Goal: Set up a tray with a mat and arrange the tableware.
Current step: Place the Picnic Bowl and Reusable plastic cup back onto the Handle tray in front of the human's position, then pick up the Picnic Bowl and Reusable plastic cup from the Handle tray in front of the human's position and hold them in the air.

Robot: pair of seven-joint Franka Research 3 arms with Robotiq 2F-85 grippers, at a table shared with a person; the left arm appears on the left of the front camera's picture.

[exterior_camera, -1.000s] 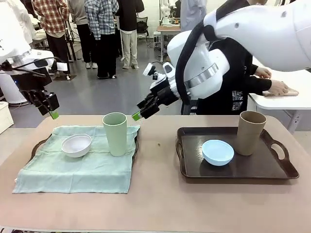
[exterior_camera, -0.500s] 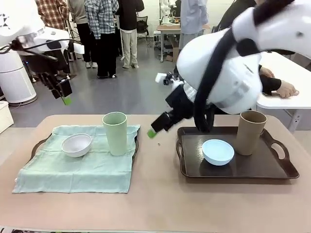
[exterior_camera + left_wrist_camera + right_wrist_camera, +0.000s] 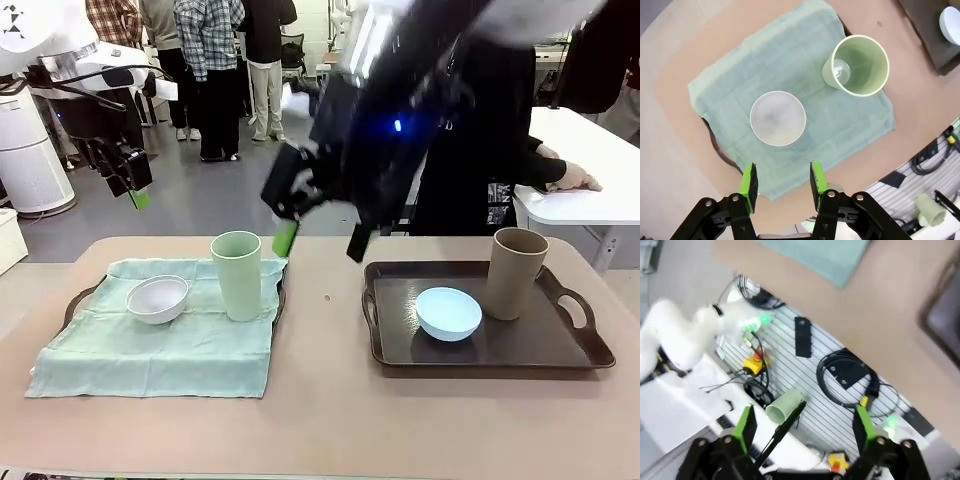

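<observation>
Tableware's all parked, nothing grabbed.
Left gripper (image 3: pixel 130 185) hangs jaws apart and empty. Below it, on the pale green cloth mat (image 3: pixel 160 350), sit the small white round bowl (image 3: pixel 157 298) and tall pale green cup (image 3: pixel 237 275). Blurry right gripper (image 3: pixel 320 240), spread wide, is near that cup's rim on its right. The light blue round bowl (image 3: pixel 448 312) and tall tan-brown cup (image 3: pixel 515 272) stand down-right of it in the dark tray (image 3: pixel 530 345).
</observation>
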